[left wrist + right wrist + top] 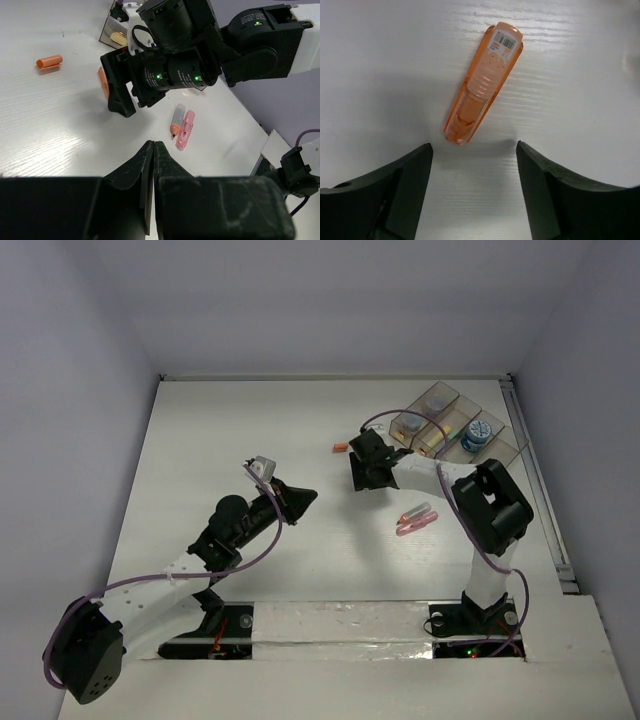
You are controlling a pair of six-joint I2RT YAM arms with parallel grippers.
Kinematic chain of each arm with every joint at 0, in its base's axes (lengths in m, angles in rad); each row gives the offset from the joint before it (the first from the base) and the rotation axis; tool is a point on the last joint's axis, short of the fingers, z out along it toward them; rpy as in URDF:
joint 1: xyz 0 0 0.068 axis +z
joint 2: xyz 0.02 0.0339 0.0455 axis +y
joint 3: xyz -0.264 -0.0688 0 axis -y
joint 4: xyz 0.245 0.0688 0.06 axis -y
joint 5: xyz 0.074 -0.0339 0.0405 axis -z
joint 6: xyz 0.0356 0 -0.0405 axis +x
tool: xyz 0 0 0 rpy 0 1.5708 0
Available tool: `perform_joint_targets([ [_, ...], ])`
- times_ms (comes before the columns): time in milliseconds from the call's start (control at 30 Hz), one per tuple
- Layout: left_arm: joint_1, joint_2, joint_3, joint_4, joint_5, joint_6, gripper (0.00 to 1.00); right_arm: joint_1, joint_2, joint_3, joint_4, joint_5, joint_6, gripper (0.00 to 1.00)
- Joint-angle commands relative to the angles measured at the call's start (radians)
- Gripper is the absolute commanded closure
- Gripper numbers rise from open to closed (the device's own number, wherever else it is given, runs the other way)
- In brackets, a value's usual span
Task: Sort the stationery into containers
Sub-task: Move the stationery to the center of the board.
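Right pincer (474, 148) is released: its two matt black fingers (402, 190) are spread wide above the white, faintly grained table (380, 60) and hold nothing. Just beyond their tips, toward 12 o'clock, lies the orange stick (482, 85). It is a tapered shell of translucent orange plastic with a ribbed barrel inside and a white barcode label at its far end, which points to about 1 o'clock. It lies flat on the table, clear of both fingers.

Left pincer (153, 146) is clenched, its wedge-shaped black fingers pressed flat together with nothing between them. In its wrist view the right arm's bulky black wrist covers most of the orange stick, leaving only a sliver at the 9 o'clock side of the right pincer.

Seen from above, a short orange stub (340, 448) lies at 10 o'clock from the right pincer. At 4 o'clock from it lie a pink stick (408, 529) and a pale stick with an orange tip (415, 512), side by side.

The containers (505, 438), joined clear rectangular bins with a brownish tint, sit at 1 o'clock on the table, just beside the right pincer. A round blue roll (475, 436) lies in one bin and a grey-purple roll (435, 400) in another. The other small pieces inside are too small to tell.
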Motion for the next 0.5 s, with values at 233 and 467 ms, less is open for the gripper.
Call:
perform_joint_targets([
  [233,-0.003,-0.008,0.012,0.043,0.005,0.01,1.0,0.002,0.079,0.048,0.066,-0.049,0.053,0.29],
  [467,-0.003,-0.009,0.012,0.04,-0.001,0.01,1.0,0.002,0.118,0.056,0.077,0.052,0.071,0.59],
])
